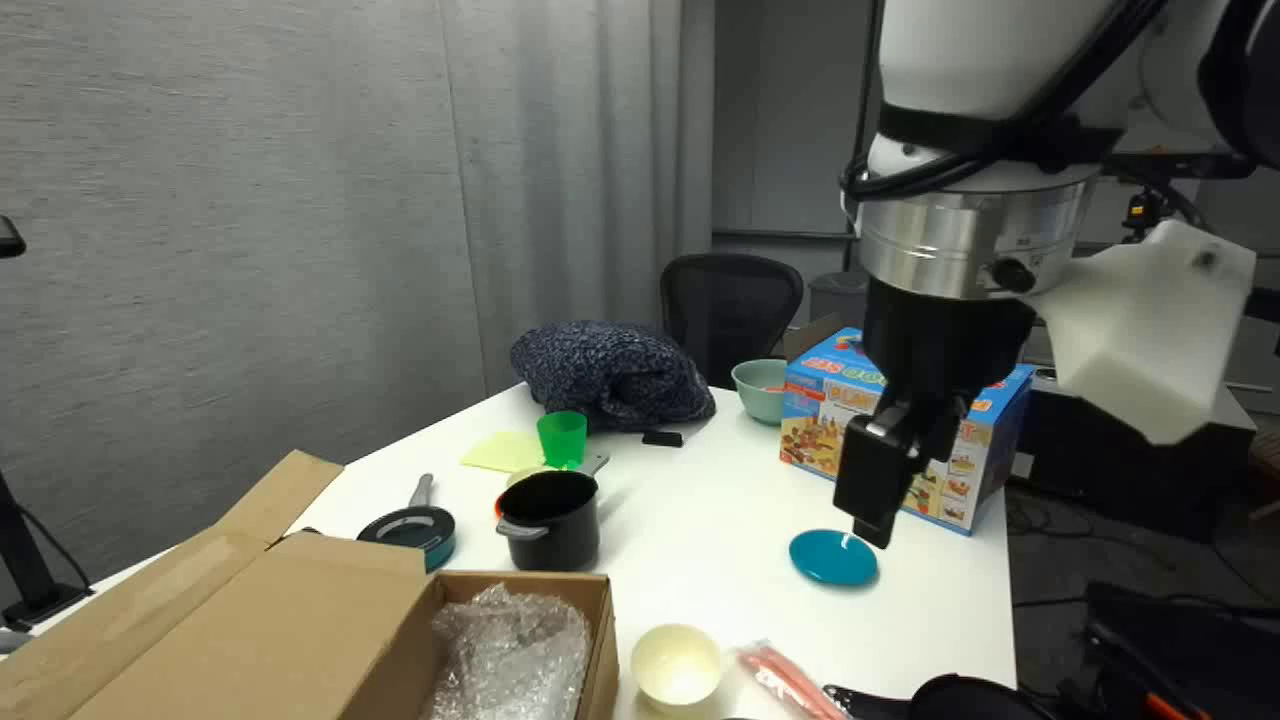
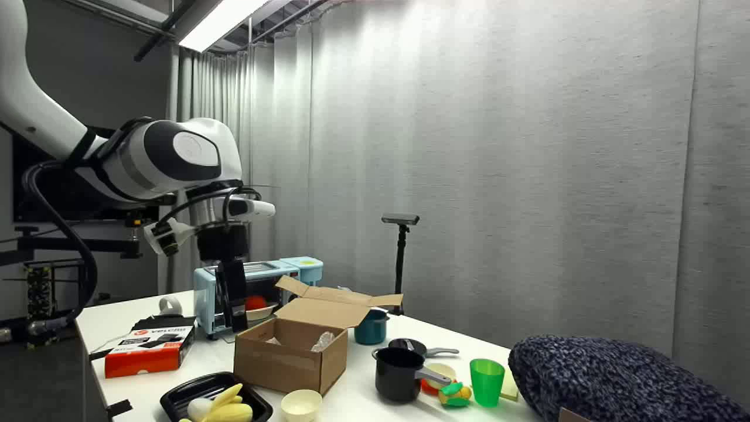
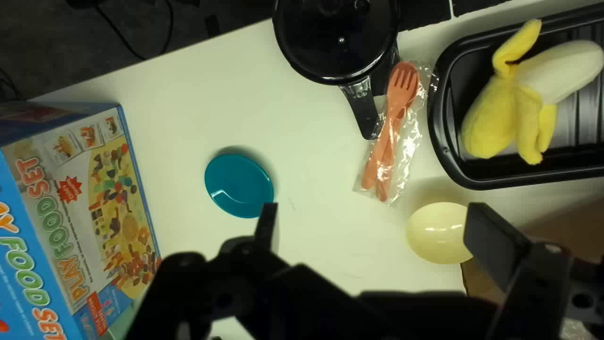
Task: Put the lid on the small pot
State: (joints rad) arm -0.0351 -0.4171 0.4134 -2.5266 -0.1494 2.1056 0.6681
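The bench (image 1: 700, 510) supports the items of the task, and the single arm (image 2: 176, 152) overhangs it. A printed play-food box (image 3: 80, 208) stands at the left of the wrist view. The jaws hang above the bench, spread wide, with nothing between them. The small pot (image 1: 556, 538), upright and open at the top, stands across the bench, well apart from the jaws. The teal disc (image 3: 238, 186), presumably the lid, although the views do not settle this, lies on the bench, nearer the jaws than the pot does; being round, it has no long axis. The governing relation is lateral: in the wrist view the disc lies to the upper left, outside the gap and on the box's side, its edge just meeting the outline of one fingertip (image 3: 268, 222); the jaws are well above it. The coming move probably requires a sidestep toward the box before descent, bringing the rim between the jaws.
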